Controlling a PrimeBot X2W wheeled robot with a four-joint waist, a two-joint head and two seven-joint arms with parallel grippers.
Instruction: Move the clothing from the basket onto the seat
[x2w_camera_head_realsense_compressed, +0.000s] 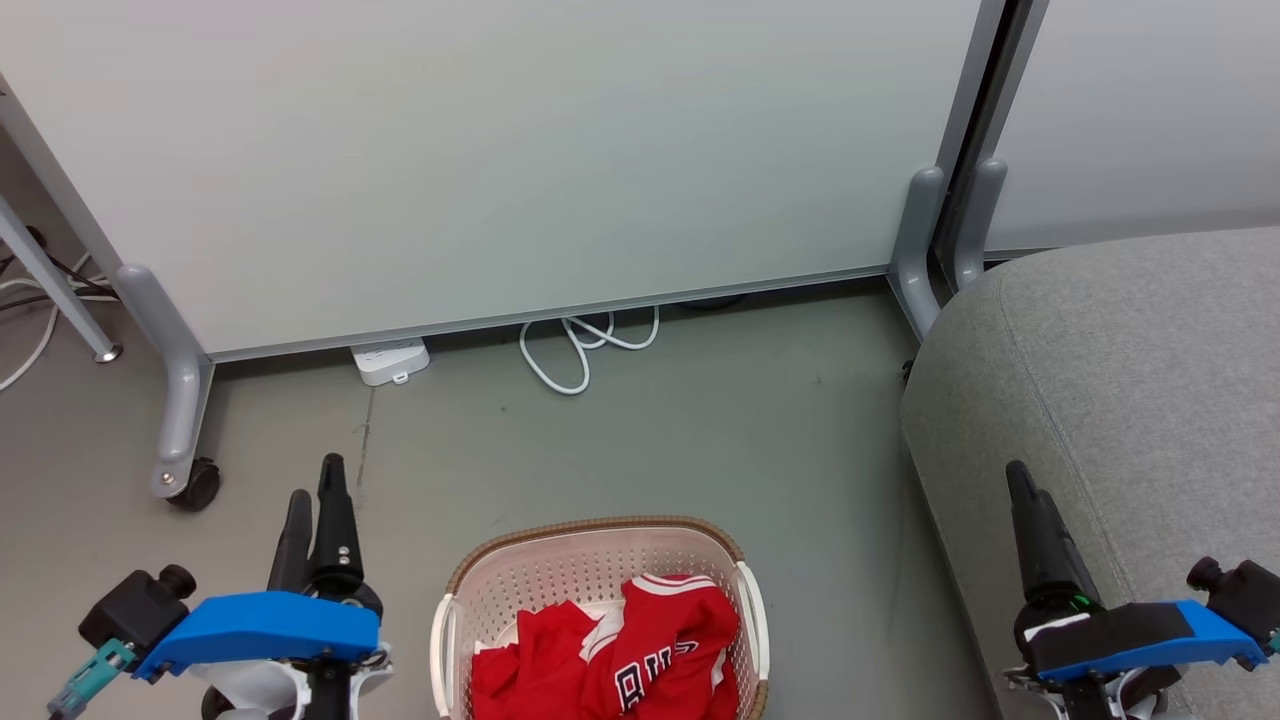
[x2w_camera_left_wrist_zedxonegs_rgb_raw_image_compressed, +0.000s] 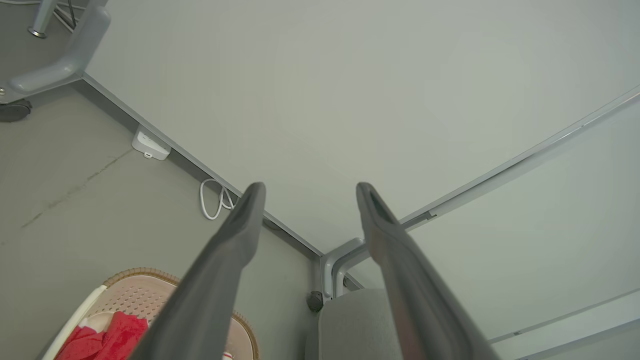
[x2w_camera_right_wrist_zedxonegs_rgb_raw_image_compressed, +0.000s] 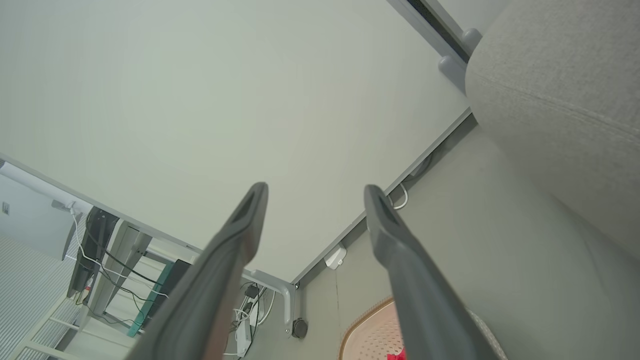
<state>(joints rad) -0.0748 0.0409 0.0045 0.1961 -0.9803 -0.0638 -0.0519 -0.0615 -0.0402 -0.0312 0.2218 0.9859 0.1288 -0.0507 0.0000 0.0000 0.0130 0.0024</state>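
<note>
Head view: the basket (x2w_camera_head_realsense_compressed: 560, 570) stands on the grey floor (x2w_camera_head_realsense_compressed: 700, 430) at the near centre, and the clothing (x2w_camera_head_realsense_compressed: 620, 650) lies heaped inside it, red with white trim, dark lettering showing on the near fold. The seat (x2w_camera_head_realsense_compressed: 1120, 380) is on the right, well apart from the basket across bare floor. The left gripper (x2w_camera_head_realsense_compressed: 315, 480) hangs to the basket's left and the right gripper (x2w_camera_head_realsense_compressed: 1028, 482) over the seat's near edge; both point to the far side. A partition panel (x2w_camera_head_realsense_compressed: 500, 150) closes the far side, with a power strip (x2w_camera_head_realsense_compressed: 390, 360) and a looped white cable (x2w_camera_head_realsense_compressed: 585, 345) at its foot.

Left wrist view: the left gripper (x2w_camera_left_wrist_zedxonegs_rgb_raw_image_compressed: 310, 190) has its fingers spread wide, with nothing between them. The basket (x2w_camera_left_wrist_zedxonegs_rgb_raw_image_compressed: 145, 274) with the clothing (x2w_camera_left_wrist_zedxonegs_rgb_raw_image_compressed: 107, 340) sits low on the left and the seat (x2w_camera_left_wrist_zedxonegs_rgb_raw_image_compressed: 355, 320) low in the middle.

Right wrist view: the right gripper (x2w_camera_right_wrist_zedxonegs_rgb_raw_image_compressed: 314, 192) is likewise spread and empty. The basket (x2w_camera_right_wrist_zedxonegs_rgb_raw_image_compressed: 370, 335) shows at the bottom with a scrap of red clothing (x2w_camera_right_wrist_zedxonegs_rgb_raw_image_compressed: 397, 356); the seat (x2w_camera_right_wrist_zedxonegs_rgb_raw_image_compressed: 560, 90) rises on the right.
</note>
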